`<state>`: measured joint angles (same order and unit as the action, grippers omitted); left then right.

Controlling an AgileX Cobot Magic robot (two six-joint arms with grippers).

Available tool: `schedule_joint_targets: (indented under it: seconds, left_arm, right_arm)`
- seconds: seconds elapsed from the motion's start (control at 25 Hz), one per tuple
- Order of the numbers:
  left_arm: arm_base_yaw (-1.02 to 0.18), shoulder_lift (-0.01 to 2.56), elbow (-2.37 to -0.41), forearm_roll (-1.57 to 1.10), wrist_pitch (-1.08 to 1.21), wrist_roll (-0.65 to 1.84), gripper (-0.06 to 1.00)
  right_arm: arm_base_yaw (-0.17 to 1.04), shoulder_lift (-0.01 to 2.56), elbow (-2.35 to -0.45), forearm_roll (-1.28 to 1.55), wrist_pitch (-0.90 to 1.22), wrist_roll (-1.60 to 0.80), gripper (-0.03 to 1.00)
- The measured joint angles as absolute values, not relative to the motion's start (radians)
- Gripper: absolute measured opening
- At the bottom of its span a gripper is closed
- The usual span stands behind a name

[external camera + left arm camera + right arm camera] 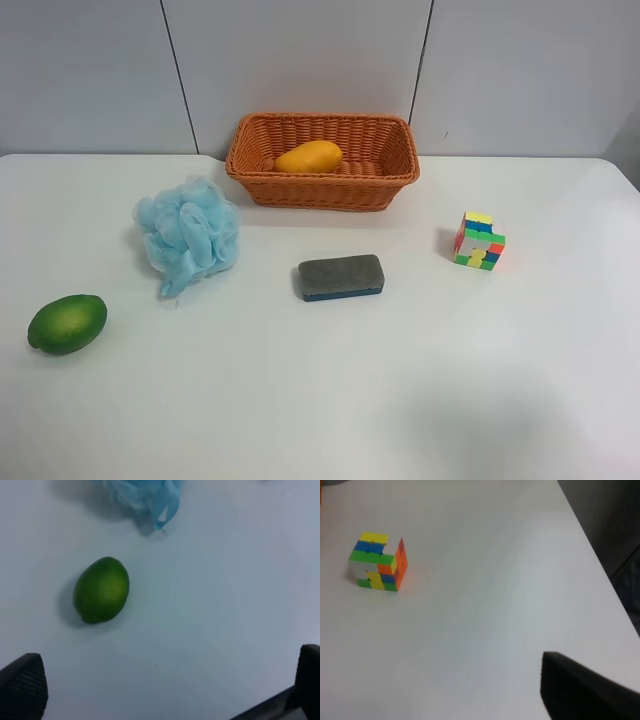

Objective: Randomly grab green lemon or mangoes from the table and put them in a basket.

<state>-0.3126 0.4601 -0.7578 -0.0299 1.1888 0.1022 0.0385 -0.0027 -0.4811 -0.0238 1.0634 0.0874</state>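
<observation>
A: Where do your task things sit right now?

B: You have the smooth yellow-orange elongated mango (309, 157) lying inside the rectangular orange-brown woven wicker basket (322, 190), which stands at the far side of the plain white tabletop (400, 380). Your glossy green oval lemon (67, 323) lies on the table near the exterior high view's left edge, well apart from the basket.

A: And what lies between them?

B: A pale blue mesh bath puff (188, 236) sits between the lemon and the basket. In front of the basket you'll see a grey rectangular eraser block with a blue base (341, 277), and a multicoloured puzzle cube (479, 241) stands off toward the view's right.

A: What about your grippers?

B: Your left gripper (165, 692) is spread wide, its two dark fingertips (22, 687) at opposite edges of the wrist view, grasping nothing; the lemon lies on the table beyond them. Of the right gripper (585, 690) only one dark piece shows, so you cannot tell whether it is spread or closed.
</observation>
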Motion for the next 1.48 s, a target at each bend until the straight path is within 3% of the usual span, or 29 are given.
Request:
schedule_joint_targets:
  seconds: [0.32, 0.64, 1.48]
  left_arm:
    - [-0.112, 0.24, -0.531, -0.079, 1.055, 0.102, 0.99]
    - [0.035, 0.046, -0.515, -0.08, 1.059, 0.102, 0.99]
    - [0.049, -0.002, -0.51, -0.083, 1.06, 0.103, 0.99]
  right_arm:
    - [0.038, -0.003, -0.481, -0.024, 1.063, 0.087, 0.99]
    - [0.038, -0.003, -0.481, -0.024, 1.063, 0.087, 0.99]
    - [0.038, -0.003, -0.481, -0.024, 1.063, 0.087, 0.99]
